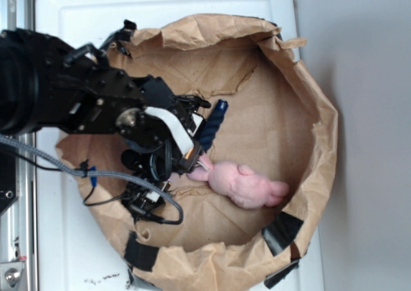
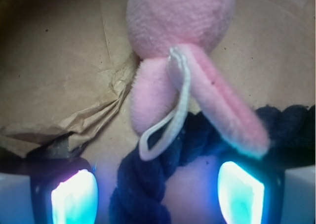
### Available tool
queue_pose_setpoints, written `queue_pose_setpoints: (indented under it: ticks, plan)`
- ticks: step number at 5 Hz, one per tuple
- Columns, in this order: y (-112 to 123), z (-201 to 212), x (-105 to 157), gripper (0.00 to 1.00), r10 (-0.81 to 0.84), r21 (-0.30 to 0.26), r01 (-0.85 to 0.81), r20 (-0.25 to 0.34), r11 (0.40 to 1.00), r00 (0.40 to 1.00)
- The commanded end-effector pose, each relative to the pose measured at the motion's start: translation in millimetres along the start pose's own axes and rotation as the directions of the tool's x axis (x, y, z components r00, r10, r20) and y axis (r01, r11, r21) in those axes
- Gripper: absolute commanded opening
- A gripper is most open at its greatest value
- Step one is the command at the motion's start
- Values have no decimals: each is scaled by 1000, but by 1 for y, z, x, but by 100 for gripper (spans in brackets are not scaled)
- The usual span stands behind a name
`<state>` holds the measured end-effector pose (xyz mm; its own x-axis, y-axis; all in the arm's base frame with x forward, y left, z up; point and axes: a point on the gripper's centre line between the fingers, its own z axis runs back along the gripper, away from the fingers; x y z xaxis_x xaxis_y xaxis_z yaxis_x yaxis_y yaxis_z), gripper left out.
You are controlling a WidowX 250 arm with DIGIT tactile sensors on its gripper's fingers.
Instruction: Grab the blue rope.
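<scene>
Inside the brown paper bag (image 1: 308, 98), the hand (image 2: 158, 194) is spread with its fingers (image 2: 74, 197) on either side of the blue rope (image 2: 143, 184), which lies under the pink plush toy's (image 2: 180, 21) ear.

I see a rolled-down brown paper bag (image 1: 319, 143) sitting on a white plastic lid (image 1: 70, 252). On the bag's floor lies the pink plush toy (image 1: 247, 185). The blue rope (image 1: 214, 123) lies just beside the toy, its dark strand passing under one plush ear in my wrist view.
</scene>
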<state>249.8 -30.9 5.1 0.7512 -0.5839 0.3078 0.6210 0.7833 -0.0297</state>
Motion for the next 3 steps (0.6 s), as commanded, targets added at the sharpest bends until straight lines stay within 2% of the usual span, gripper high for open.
queue_pose_setpoints:
  ticks: [1, 2, 3]
  plan:
    - [1, -15, 11, 0, 11, -26, -12, -21, 1000, 1000]
    - [9, -7, 19, 0, 19, -32, -19, -2, 999, 1000]
    - [31, -3, 24, 0, 34, -33, -34, 20, 999, 999]
